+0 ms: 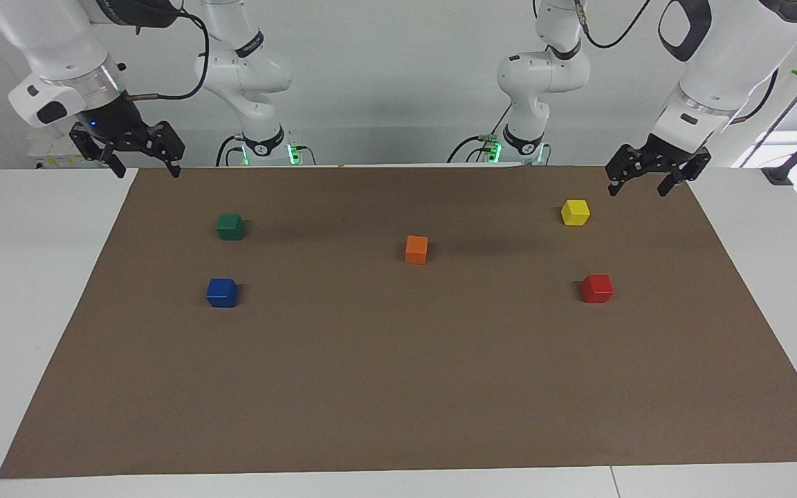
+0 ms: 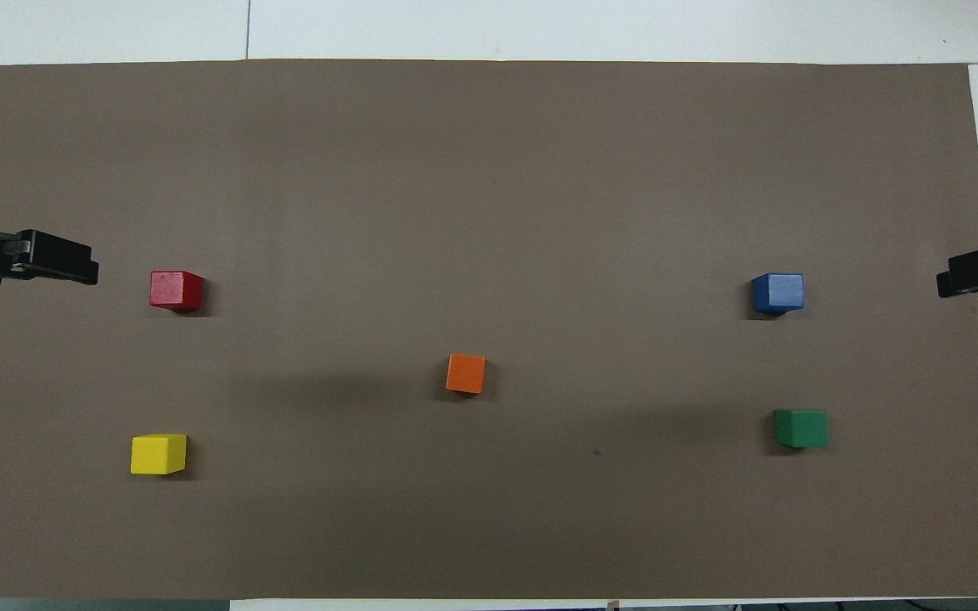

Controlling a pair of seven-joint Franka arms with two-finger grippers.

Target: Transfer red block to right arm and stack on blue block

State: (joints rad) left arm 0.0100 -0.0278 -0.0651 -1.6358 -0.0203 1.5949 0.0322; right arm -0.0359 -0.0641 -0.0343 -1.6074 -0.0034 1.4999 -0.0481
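Observation:
The red block (image 1: 597,288) (image 2: 176,290) sits on the brown mat toward the left arm's end. The blue block (image 1: 221,292) (image 2: 778,293) sits on the mat toward the right arm's end, about as far from the robots as the red one. My left gripper (image 1: 637,190) is open and empty. It hangs in the air over the mat at its own end, beside the red block. My right gripper (image 1: 148,171), with the blue light at its wrist, is open and empty. It hangs by the middle of the mat's edge at its own end.
A yellow block (image 1: 575,212) lies nearer to the robots than the red block. A dark green block (image 1: 230,226) lies nearer to the robots than the blue block. An orange block (image 1: 416,249) sits mid-mat. The brown mat (image 1: 398,387) covers most of the white table.

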